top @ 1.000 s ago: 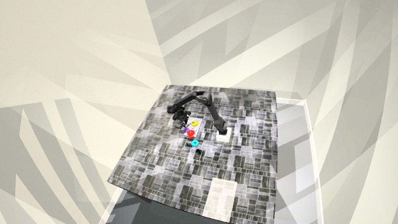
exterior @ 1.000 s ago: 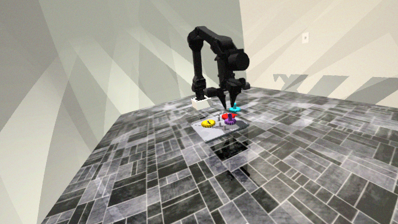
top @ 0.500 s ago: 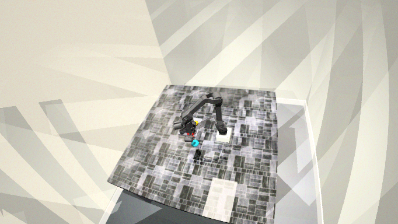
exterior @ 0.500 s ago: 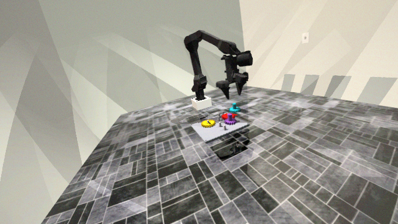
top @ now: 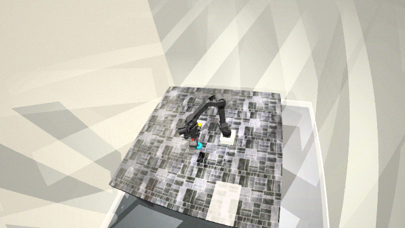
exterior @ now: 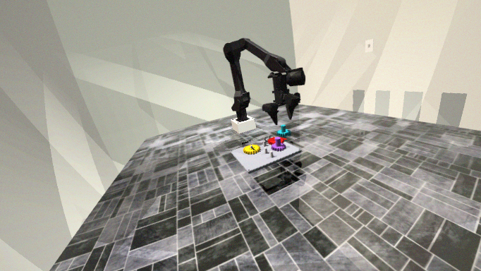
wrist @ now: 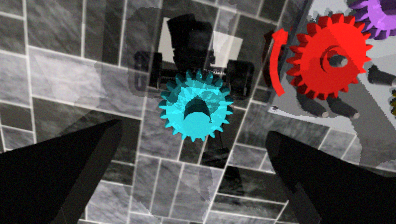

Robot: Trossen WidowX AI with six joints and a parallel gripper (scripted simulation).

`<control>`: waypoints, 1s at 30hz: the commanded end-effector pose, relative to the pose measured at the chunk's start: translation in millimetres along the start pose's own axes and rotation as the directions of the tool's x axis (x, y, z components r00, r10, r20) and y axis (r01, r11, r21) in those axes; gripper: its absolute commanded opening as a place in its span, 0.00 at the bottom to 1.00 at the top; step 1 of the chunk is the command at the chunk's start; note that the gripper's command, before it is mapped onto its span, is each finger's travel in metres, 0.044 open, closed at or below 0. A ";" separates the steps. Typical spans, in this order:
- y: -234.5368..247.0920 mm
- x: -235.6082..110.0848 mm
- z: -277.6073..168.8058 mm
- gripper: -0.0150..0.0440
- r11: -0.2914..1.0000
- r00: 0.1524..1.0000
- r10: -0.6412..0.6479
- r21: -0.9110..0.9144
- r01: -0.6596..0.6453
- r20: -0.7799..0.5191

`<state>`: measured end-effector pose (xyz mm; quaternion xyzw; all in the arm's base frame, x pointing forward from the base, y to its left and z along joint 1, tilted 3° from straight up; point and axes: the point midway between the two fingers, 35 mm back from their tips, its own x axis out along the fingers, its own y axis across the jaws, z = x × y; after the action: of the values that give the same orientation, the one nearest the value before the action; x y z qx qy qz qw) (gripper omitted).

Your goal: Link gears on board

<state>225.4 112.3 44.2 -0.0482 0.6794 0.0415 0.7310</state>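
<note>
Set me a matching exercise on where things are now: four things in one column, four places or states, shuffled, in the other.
Things
1. Cyan gear
2. Purple gear
3. Yellow gear
4. Gripper

Places or states
A. On the board, marked with a black stripe
B. Fingers wide apart, nothing between them
C. On the table, off the board
D. On the board, right beside the red gear

Right pairs
1-C; 2-D; 3-A; 4-B
</note>
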 end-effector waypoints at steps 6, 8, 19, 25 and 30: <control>-1.0 15.5 -2.8 1.00 1.000 1.000 -0.005 0.003 0.005 -0.011; -1.1 18.8 -3.0 1.00 1.000 1.000 -0.005 0.003 0.005 -0.011; -1.4 29.1 -3.7 1.00 1.000 1.000 -0.005 0.003 0.006 -0.011; -1.4 29.1 -3.7 0.96 1.000 1.000 -0.005 0.003 0.006 -0.011; -1.4 29.1 -3.7 0.73 1.000 1.000 -0.005 0.003 0.006 -0.011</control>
<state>224.9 110.9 16.2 -0.0486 0.6823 0.0386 0.7284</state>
